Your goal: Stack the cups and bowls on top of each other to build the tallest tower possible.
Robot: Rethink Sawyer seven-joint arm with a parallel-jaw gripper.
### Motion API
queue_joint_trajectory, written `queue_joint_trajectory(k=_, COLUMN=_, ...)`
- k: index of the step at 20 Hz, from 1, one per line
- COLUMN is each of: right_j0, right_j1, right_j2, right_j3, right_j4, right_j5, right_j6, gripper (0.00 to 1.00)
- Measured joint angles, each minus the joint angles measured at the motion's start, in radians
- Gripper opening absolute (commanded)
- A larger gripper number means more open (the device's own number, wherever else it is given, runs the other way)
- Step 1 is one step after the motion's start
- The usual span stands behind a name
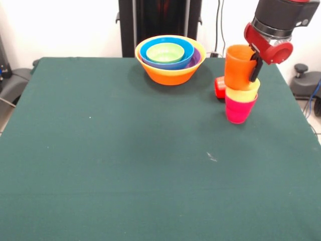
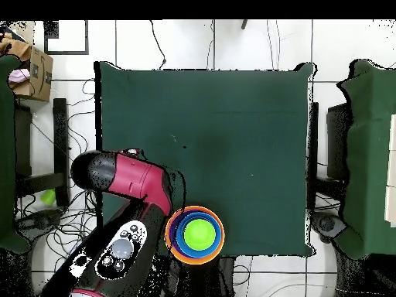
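A magenta-pink cup (image 1: pixel 238 112) stands at the table's right side with a yellow cup (image 1: pixel 244 94) on it and an orange cup (image 1: pixel 237 66) on top, slightly tilted. My gripper (image 1: pixel 252 65) is shut on the orange cup's right wall, with a black finger (image 1: pixel 256 68) outside it. A red cup (image 1: pixel 219 87) lies on its side just behind the stack. The bowls are nested at the back centre: a large yellow-orange bowl (image 1: pixel 170 74) holds a purple (image 1: pixel 195 57), a blue (image 1: pixel 150 54) and a light green bowl (image 1: pixel 165 52). In the overhead view the arm (image 2: pixel 131 182) hides the cups; the bowl nest (image 2: pixel 195 234) shows beside it.
The green table cloth (image 1: pixel 125 150) stretches wide in front and to the left. The table's right edge (image 1: pixel 296 105) is close to the cup stack. The black pedestal (image 1: pixel 159 20) stands behind the bowls. A cardboard box (image 2: pixel 35 73) sits off the table.
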Motion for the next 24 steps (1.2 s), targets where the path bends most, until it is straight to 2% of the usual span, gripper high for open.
queue_joint_trajectory(k=13, right_j0=0.001, right_j1=0.006, right_j2=0.002, right_j3=0.082, right_j4=0.008, right_j5=-0.053, right_j6=0.0, gripper=0.0)
queue_joint_trajectory(k=24, right_j0=0.001, right_j1=0.004, right_j2=0.002, right_j3=0.086, right_j4=0.008, right_j5=-0.062, right_j6=0.0, gripper=0.0)
